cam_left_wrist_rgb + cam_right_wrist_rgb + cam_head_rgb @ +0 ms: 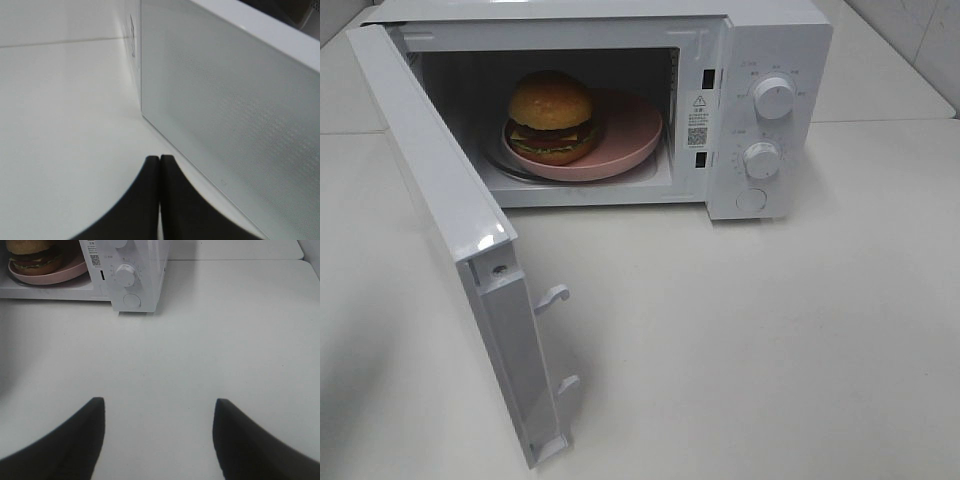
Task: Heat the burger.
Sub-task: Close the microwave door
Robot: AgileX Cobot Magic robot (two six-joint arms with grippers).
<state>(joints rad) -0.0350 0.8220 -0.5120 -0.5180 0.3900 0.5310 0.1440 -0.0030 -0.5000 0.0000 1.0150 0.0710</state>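
burger (551, 115) sits in the microwave (800, 60), upper left; door (450, 230) open, so closing and starting remain. left claw (160, 160) pinched together, right claw (159, 402) wide, empty.

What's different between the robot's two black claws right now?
The left gripper has its fingers pressed together, while the right gripper has its fingers spread wide apart. The left gripper sits close beside the open microwave door, while the right gripper faces the microwave from farther off across the table. Both are black and hold nothing.
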